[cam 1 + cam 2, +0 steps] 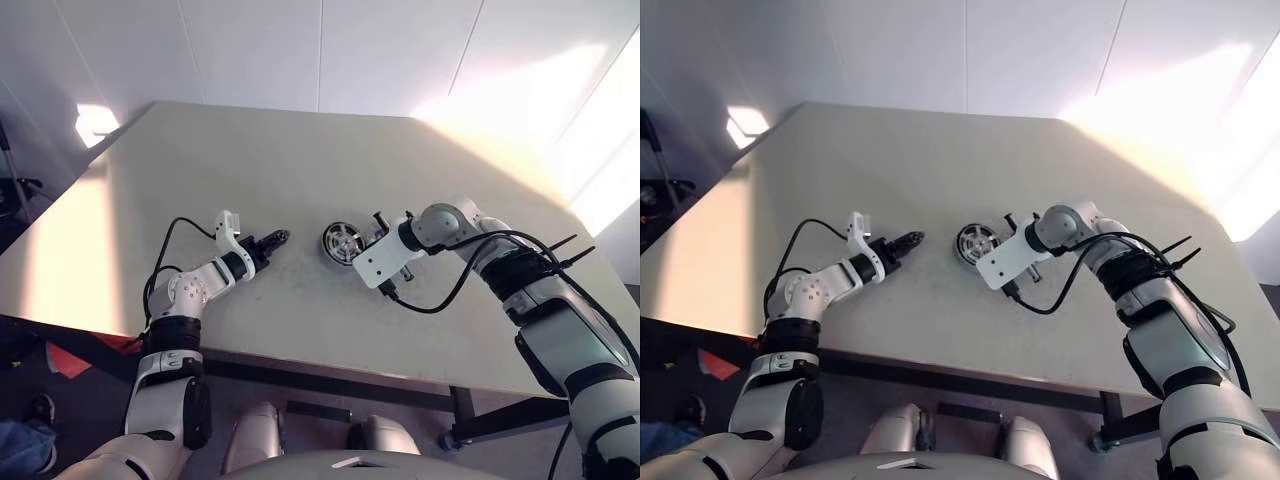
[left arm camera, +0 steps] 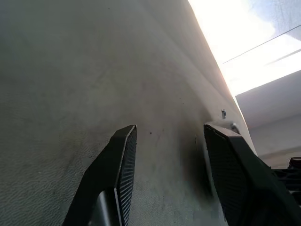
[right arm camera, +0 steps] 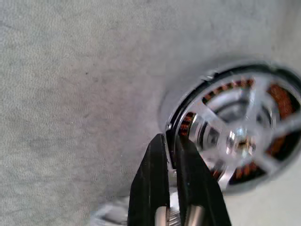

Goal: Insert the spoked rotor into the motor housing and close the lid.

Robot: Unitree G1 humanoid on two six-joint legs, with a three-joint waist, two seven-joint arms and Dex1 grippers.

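Sitting on the beige table [image 1: 300, 160], roughly mid-width and toward the near side: one assembled motor unit, used as the landmark below.

Right arm comes in from the right of the motor and angles down at it. Left arm lies low over the table, well to the left of the motor, pointing toward it.

Motor housing [image 3: 188, 123]: round dark ring, coppery-orange windings visible between the spokes in the right wrist view. Standing tilted on the table, open face toward the camera in the head views.

Spoked rotor [image 3: 240, 136]: silver spokes and hub, seated inside the housing, spokes across the windings. Same unit seen in the left eye view as a small round silver-and-dark wheel.

A silver edge shows behind the housing rim in the right wrist view; cannot tell whether that is the lid or part of the housing.

Right end effector [image 3: 171, 141]: fingers pinched nearly together, clamped on the housing rim at the near edge. Narrow gap, only the thin rim wall between the tips.

Left end effector [image 2: 169, 179]: fingers moderately apart, nothing between them, bare table under them. Apart from the motor, not touching it.

Black cable loops off each wrist onto the table, on either side of the motor.
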